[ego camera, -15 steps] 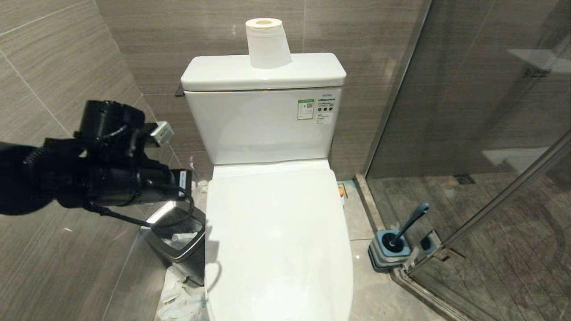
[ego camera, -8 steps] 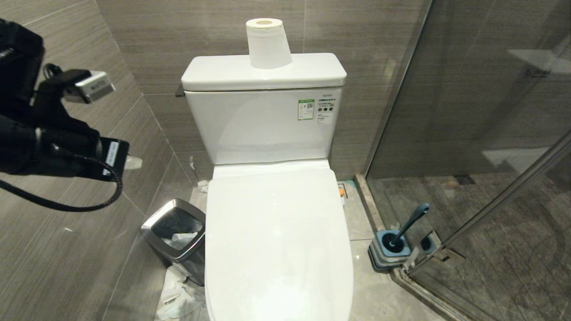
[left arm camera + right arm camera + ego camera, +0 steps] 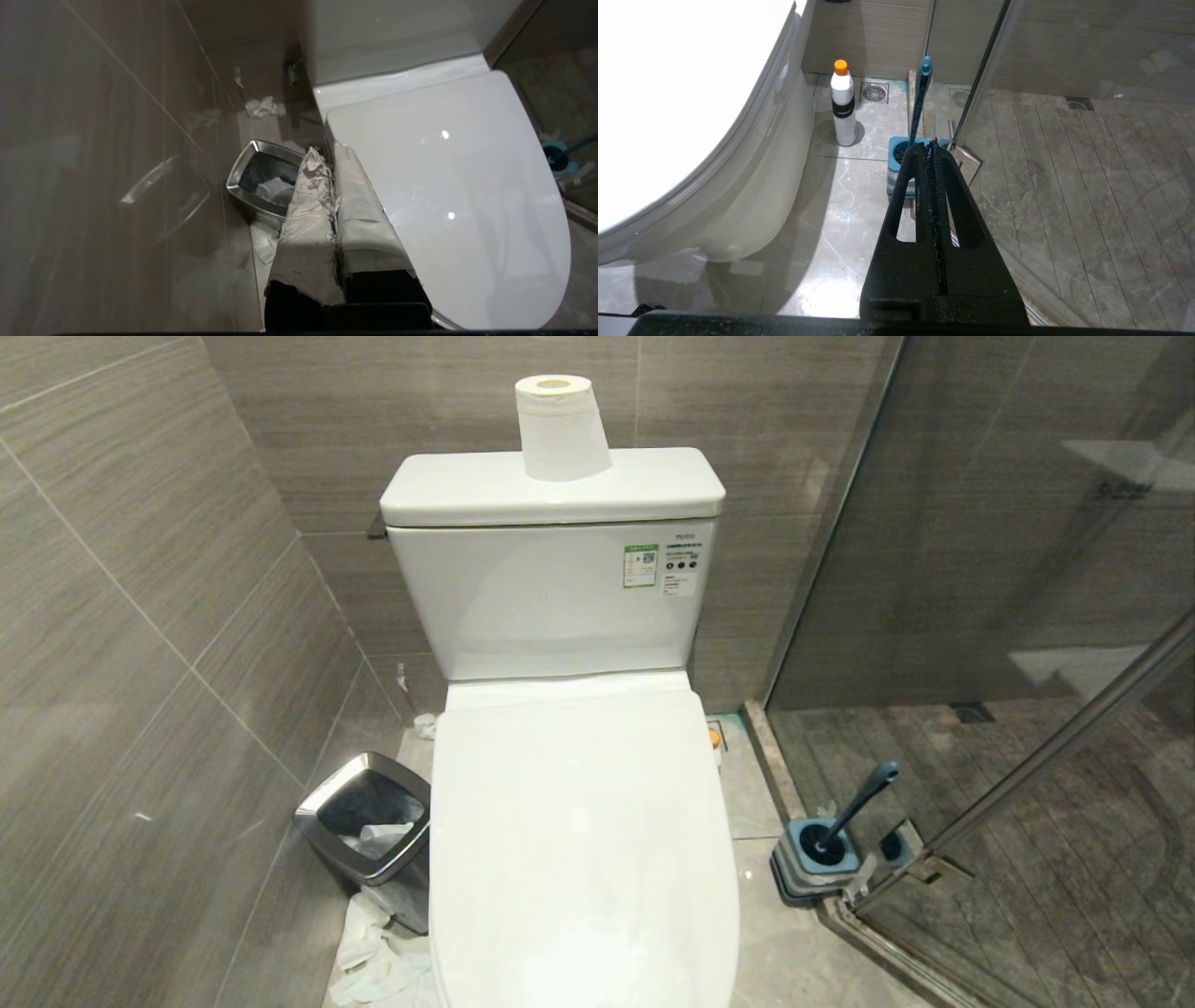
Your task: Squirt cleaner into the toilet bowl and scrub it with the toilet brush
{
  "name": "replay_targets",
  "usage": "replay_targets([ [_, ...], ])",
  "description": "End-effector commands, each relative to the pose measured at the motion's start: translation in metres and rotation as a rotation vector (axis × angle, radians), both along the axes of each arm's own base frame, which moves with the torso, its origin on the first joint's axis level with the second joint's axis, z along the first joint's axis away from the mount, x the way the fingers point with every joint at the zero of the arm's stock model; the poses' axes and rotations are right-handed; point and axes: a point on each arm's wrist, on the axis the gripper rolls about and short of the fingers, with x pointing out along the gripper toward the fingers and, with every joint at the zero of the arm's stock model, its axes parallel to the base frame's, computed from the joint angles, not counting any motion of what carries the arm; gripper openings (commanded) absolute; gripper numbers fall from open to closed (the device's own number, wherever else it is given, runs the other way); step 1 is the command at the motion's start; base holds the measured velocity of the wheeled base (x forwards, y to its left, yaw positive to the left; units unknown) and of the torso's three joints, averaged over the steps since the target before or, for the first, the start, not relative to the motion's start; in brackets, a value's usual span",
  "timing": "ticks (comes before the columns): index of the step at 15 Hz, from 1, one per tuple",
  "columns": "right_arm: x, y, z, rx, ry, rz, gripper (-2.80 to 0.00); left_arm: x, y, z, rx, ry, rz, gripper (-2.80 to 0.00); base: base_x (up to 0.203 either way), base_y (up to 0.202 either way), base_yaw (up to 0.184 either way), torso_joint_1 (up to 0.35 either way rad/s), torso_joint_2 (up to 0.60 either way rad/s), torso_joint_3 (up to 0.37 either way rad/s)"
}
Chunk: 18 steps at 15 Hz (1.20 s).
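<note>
The toilet bowl (image 3: 579, 831) fills the middle of the head view with its white lid down, so the inside is hidden. The toilet brush (image 3: 864, 798) stands in its blue holder (image 3: 817, 859) on the floor to the right, by the glass door. The cleaner (image 3: 843, 105), a white bottle with an orange cap, stands upright on the floor between toilet and brush (image 3: 920, 102). My left gripper (image 3: 327, 151), fingers wrapped in white covering, is shut and empty above the lid's (image 3: 444, 186) left edge and the bin. My right gripper (image 3: 928, 147) is shut, empty, low, pointing toward the holder (image 3: 896, 154).
A steel-rimmed black bin (image 3: 369, 821) with paper in it stands left of the toilet, crumpled paper (image 3: 373, 961) on the floor beside it. A paper roll (image 3: 560, 425) sits on the tank. Tiled wall closes the left; a glass shower door (image 3: 1027, 616) closes the right.
My left arm, which hung over the bin at the left of the head view, rose and drew away to the left until it left that view. Nothing else has moved.
</note>
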Motion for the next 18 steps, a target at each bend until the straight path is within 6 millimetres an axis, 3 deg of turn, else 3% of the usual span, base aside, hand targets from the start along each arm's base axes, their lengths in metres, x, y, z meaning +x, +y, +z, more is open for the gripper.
replay_targets([
  [1,0.0,0.0,0.0,-0.001,0.001,0.001,-2.8,-0.079,0.012,-0.002,-0.014,-0.184,0.034,-2.8,0.0,0.0,0.0,0.0,0.0,0.0],
  [3,0.0,0.0,0.0,-0.001,0.001,0.001,-2.8,-0.118,0.014,-0.014,-0.002,-0.269,0.069,-2.8,0.0,0.0,0.0,0.0,0.0,0.0],
  [7,0.0,0.0,0.0,-0.001,0.001,0.001,-2.8,-0.17,0.006,-0.051,0.015,-0.368,0.16,-2.8,0.0,0.0,0.0,0.0,0.0,0.0],
  [11,0.0,0.0,0.0,-0.001,0.001,0.001,-2.8,-0.188,-0.002,-0.089,0.028,-0.381,0.22,-2.8,0.0,0.0,0.0,0.0,0.0,0.0],
  [15,0.0,0.0,0.0,-0.001,0.001,0.001,-2.8,-0.187,0.006,-0.105,0.022,-0.387,0.177,-2.8,0.0,0.0,0.0,0.0,0.0,0.0],
  [18,0.0,0.0,0.0,-0.001,0.001,0.001,-2.8,-0.193,0.008,-0.14,0.048,-0.388,0.162,-2.8,0.0,0.0,0.0,0.0,0.0,0.0],
])
